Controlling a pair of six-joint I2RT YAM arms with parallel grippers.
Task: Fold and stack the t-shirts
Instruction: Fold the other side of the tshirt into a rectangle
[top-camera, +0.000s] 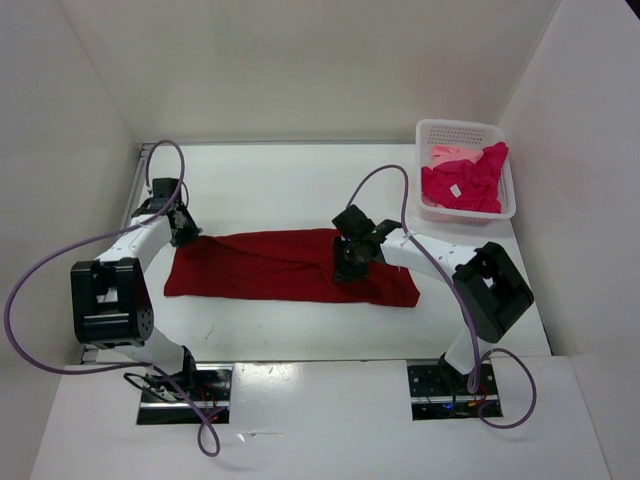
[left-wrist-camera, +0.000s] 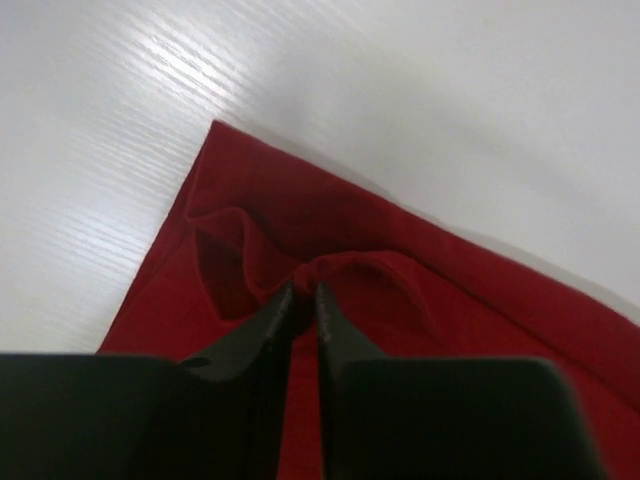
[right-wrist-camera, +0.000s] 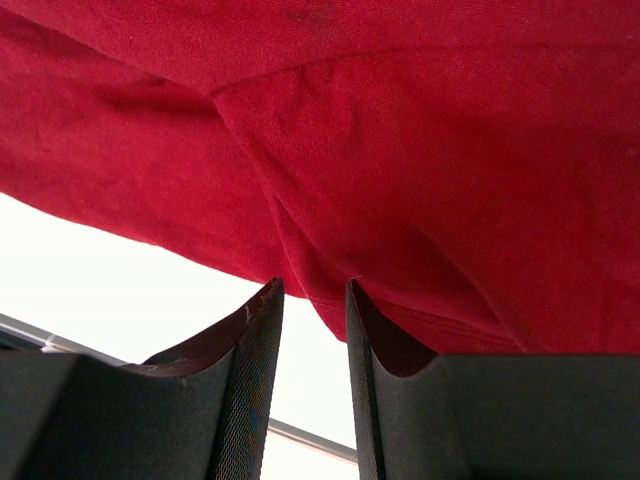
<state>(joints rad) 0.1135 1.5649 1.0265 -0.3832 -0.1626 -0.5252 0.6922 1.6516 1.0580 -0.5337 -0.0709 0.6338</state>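
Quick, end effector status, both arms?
Left end effector: closed, pinching a fold of the dark red t-shirt.
Right end effector: part open over the same t-shirt's edge.

Top view: the left gripper (top-camera: 184, 231) hides its own fingertips; the right gripper (top-camera: 352, 262) covers part of the dark red t-shirt (top-camera: 270, 268). Both wrist views cut this t-shirt off at their edges. In the basket (top-camera: 462, 128) at the far right corner of the table (top-camera: 280, 180), the magenta t-shirt (top-camera: 470, 186) hides most of the pale pink t-shirt (top-camera: 452, 154).
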